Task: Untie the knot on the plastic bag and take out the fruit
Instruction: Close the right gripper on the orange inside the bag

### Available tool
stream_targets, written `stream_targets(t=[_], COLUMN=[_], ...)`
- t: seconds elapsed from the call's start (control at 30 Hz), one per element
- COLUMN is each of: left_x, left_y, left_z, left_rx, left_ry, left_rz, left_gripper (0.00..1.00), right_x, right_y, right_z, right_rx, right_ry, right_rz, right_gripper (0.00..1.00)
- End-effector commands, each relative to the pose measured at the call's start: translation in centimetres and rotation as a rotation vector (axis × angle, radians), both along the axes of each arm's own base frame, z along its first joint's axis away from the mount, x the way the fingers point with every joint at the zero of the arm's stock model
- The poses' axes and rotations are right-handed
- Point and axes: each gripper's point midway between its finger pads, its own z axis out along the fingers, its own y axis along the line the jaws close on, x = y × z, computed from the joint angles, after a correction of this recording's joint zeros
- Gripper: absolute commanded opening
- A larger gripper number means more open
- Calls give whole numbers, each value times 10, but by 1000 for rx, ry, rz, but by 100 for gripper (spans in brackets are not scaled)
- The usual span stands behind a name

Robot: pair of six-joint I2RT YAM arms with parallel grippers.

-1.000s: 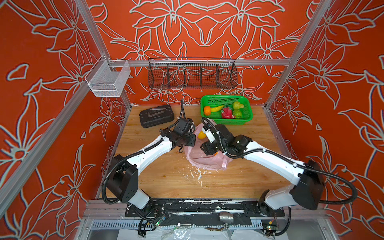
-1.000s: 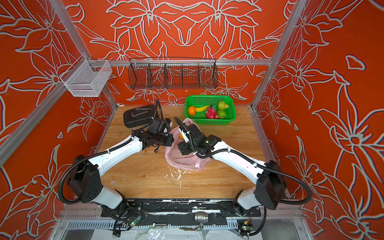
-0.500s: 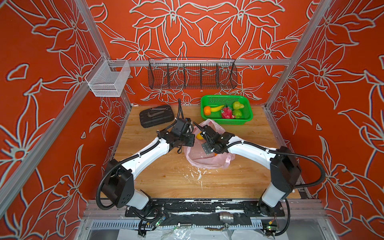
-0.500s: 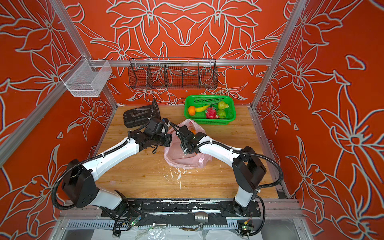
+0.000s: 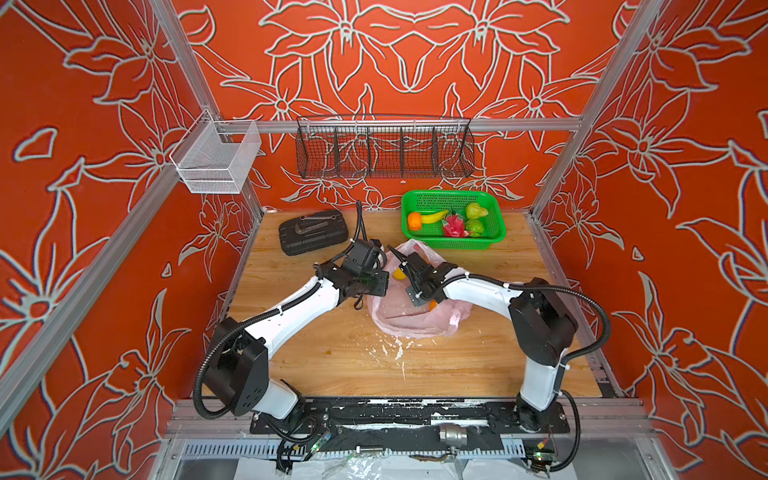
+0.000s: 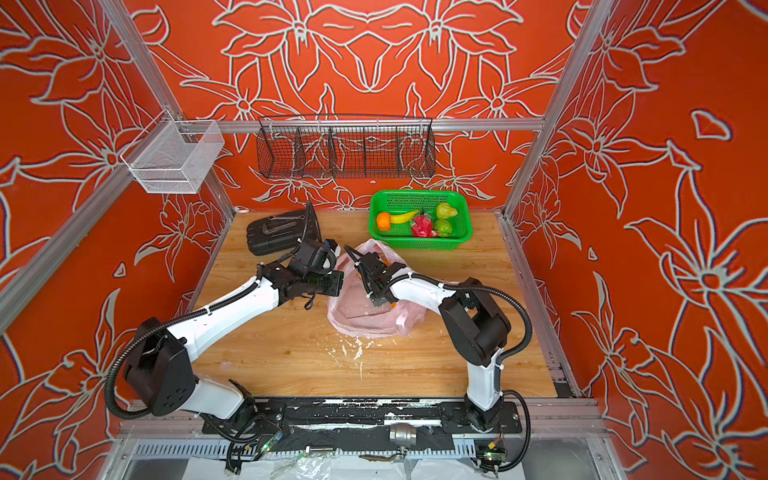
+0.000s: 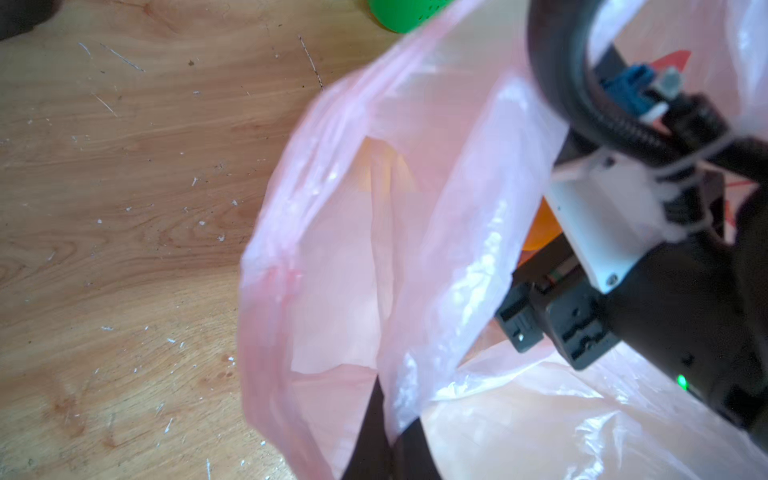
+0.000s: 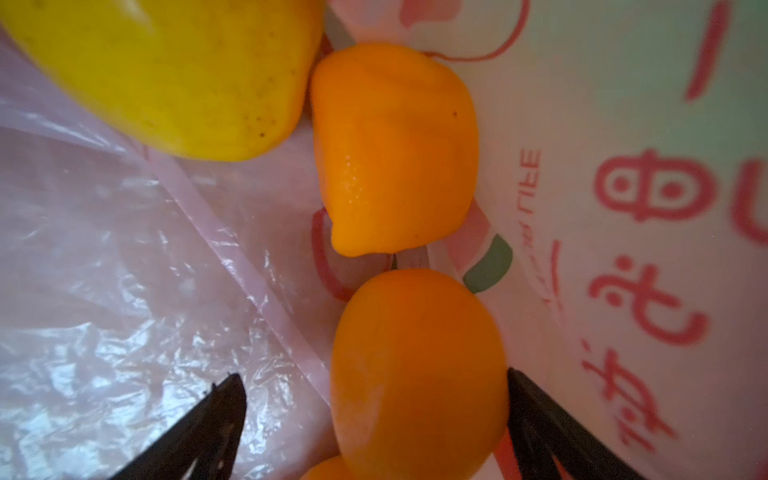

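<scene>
The pink plastic bag [image 5: 415, 322] [image 6: 365, 322] lies mid-table with its mouth open; no knot shows. My left gripper [image 7: 390, 440] [image 5: 383, 286] is shut on a fold of the bag's rim [image 7: 419, 332], holding the mouth up. My right gripper [image 8: 374, 386] [image 5: 419, 301] is inside the bag, open. An orange [image 8: 419, 374] sits between its fingers, close to one finger and clear of the other. Beyond it lie a second orange [image 8: 395, 145] and a yellow fruit [image 8: 166, 70]. In both top views the bag and wrist hide the right fingertips.
A green basket [image 5: 449, 193] at the back right holds an orange, a banana, a dragon fruit and green fruits. A black tool tray [image 5: 313, 230] lies at the back left. A wire rack [image 5: 384, 151] and a white mesh bin [image 5: 216, 162] hang on the walls.
My right arm has folded its elbow up and inward, and its gripper has gone deeper into the bag. The left gripper has stayed at the bag's rim, shifting only slightly.
</scene>
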Motion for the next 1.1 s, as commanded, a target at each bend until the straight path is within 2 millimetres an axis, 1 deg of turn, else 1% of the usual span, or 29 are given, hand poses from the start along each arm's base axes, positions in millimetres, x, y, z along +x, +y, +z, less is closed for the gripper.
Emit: stream_targets(t=[0.0, 0.03, 0.1, 0.2, 0.23, 0.33, 0.5, 0.73, 0.83, 0.87, 1.07], left_x=[1, 1, 1, 0, 0, -1, -2, -1, -1, -1, -1], left_y=[4, 4, 4, 4, 4, 4, 5, 4, 4, 4, 4], left_z=[9, 9, 10, 12, 12, 12, 13, 14, 16, 17, 22], left_rx=[-7, -6, -7, -12, -14, -16, -22, -34, -42, -42, -50], left_ry=[-28, -27, -30, -30, -31, -28, -26, -16, -21, -24, -31], left_rz=[13, 14, 14, 15, 14, 17, 26, 38, 39, 41, 46], left_gripper=[5, 4, 5, 5, 5, 5, 5, 15, 21, 24, 35], right_x=[2, 2, 3, 4, 3, 1, -4, -21, -29, -33, -49], right_y=[6, 6, 5, 4, 3, 5, 11, 13, 17, 19, 37], right_z=[-11, -12, -14, -14, -14, -13, -1, 28, 43, 48, 89], right_rx=[47, 50, 50, 48, 51, 74, 144, 273, 354, 386, 589], right_ry=[33, 32, 30, 28, 26, 27, 21, -10, -25, -29, -65], right_rz=[3, 2, -8, -16, -18, -18, -6, 7, 21, 29, 99], right_gripper=[92, 88, 75, 63, 61, 58, 52, 51, 51, 51, 50])
